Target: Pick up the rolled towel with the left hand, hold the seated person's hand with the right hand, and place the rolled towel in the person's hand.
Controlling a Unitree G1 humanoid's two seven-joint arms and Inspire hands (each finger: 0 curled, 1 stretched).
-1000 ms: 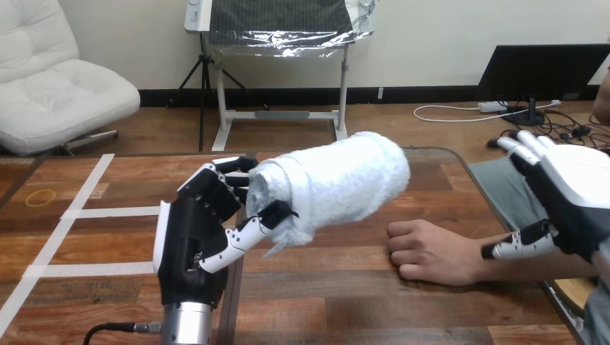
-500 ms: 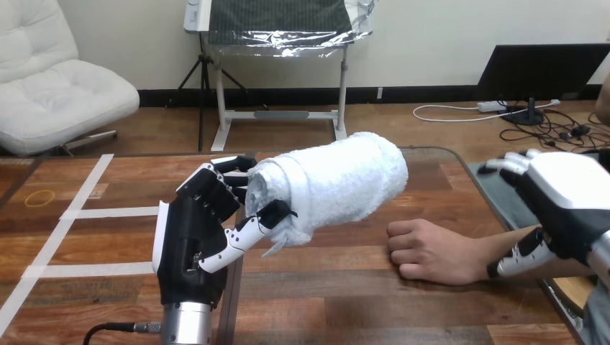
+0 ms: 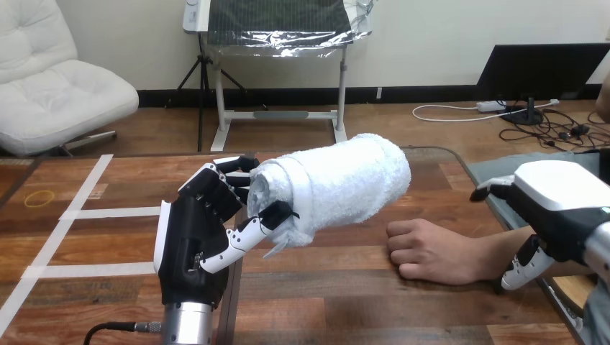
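Note:
A white rolled towel (image 3: 338,183) is lifted above the table, lying roughly level with its far end pointing right. My left hand (image 3: 205,233) is shut on its near left end, thumb across the front. The person's hand (image 3: 428,251) rests on the table as a loose fist at the right, just below and right of the towel's free end. My right hand (image 3: 557,208) hovers over the person's forearm at the right edge, palm down, fingers bent forward and thumb hanging beside the arm; I cannot tell whether it touches the forearm.
The wooden table (image 3: 345,302) has white tape lines (image 3: 86,212) on its left part and a yellow rubber band (image 3: 39,196) at the far left. The person's grey trouser leg shows at the table's right edge behind the person's forearm.
My right hand has tipped from upright to palm down and lowered over the person's forearm. The towel, my left hand and the person's fist have stayed in place.

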